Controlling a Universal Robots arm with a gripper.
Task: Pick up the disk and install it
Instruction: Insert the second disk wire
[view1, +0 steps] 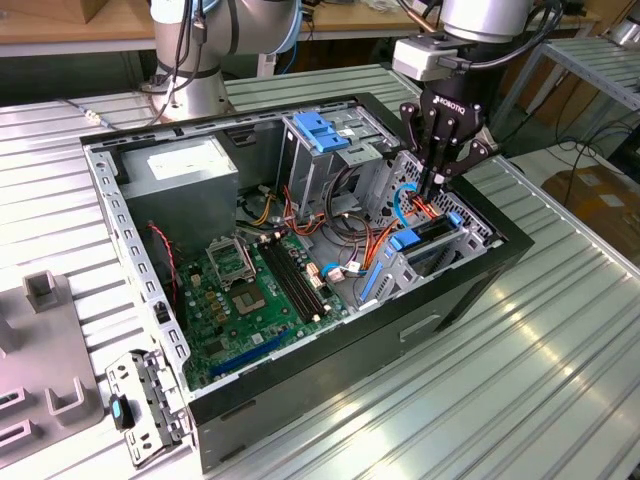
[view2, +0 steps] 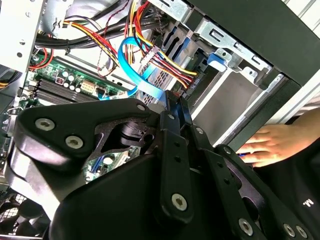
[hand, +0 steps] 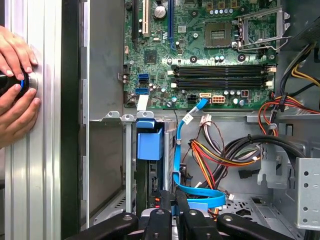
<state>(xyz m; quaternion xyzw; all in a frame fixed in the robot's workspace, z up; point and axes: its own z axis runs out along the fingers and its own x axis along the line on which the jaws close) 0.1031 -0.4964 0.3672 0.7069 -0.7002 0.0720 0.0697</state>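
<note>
The disk (view1: 432, 238) lies as a dark slab with blue side rails in the lower drive bay of the open computer case (view1: 480, 270), at the exterior view's right. In the first wrist view its blue rail end (hand: 150, 142) sits between the bay's metal walls. My gripper (view1: 432, 190) reaches down into the case just above the bay, among the cables. Its black fingers are drawn together in both wrist views (view2: 176, 102) (hand: 172, 212), right beside the disk's inner end and a flat blue cable (hand: 200, 195). A cable, likely the flat blue one, is pinched between the fingers.
Bundles of orange, red and black wires (view1: 360, 240) crowd the bay. The motherboard (view1: 250, 290), grey power-supply box (view1: 185, 170) and blue-topped drive cage (view1: 320, 135) share the case. A person's hands (hand: 15, 95) hold a dark round object beside the case. A loose bracket (view1: 145, 400) lies outside.
</note>
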